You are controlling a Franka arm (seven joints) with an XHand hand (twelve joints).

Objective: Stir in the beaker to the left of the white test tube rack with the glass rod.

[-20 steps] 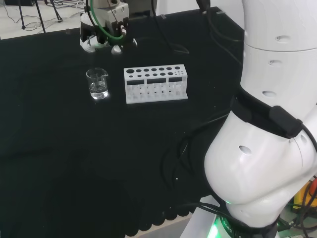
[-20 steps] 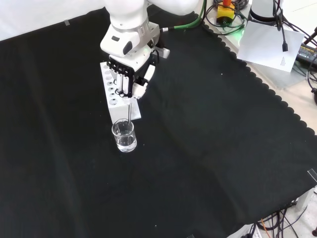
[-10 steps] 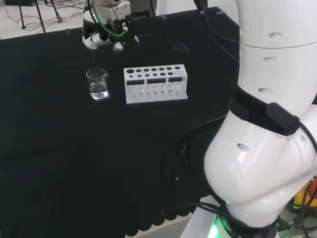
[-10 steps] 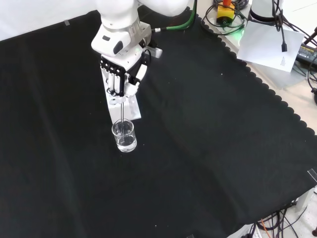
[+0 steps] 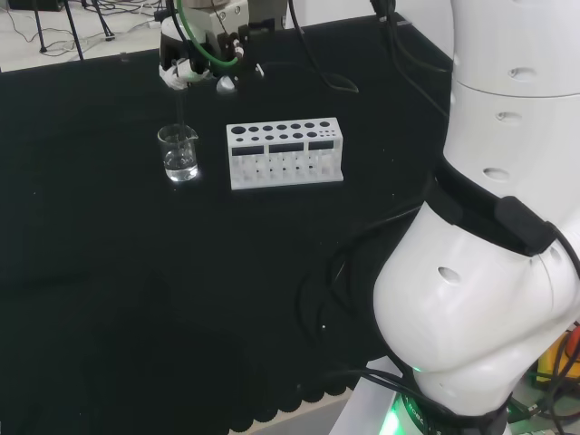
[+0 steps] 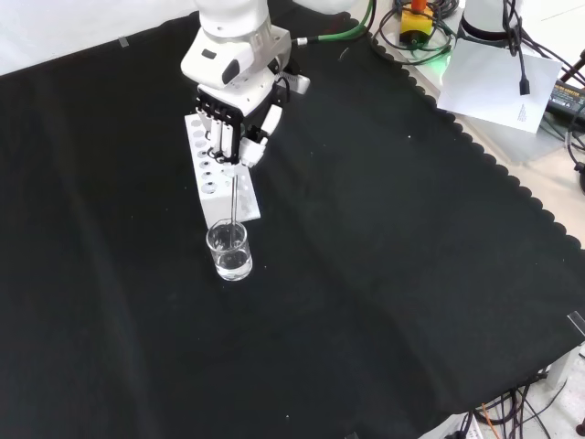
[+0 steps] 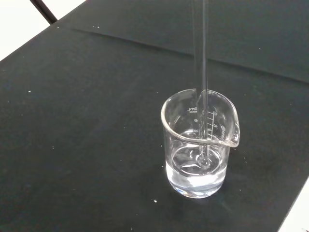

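The hand (image 6: 236,110) has its fingers (image 6: 222,139) curled around the top of the rod (image 6: 237,194). The rod hangs straight down below the fingers into the beaker (image 6: 228,251), its tip in the water (image 7: 197,166). The beaker stands just beside the rack (image 5: 285,153).

The hand (image 6: 236,117) hangs palm-down from the white arm (image 6: 230,27), fingers (image 6: 223,139) curled downward.

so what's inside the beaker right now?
The beaker holds a shallow pool of clear liquid, and the lower end of the glass rod stands in it, tip near the bottom. The hand holds the rod from above. Nothing else shows inside.
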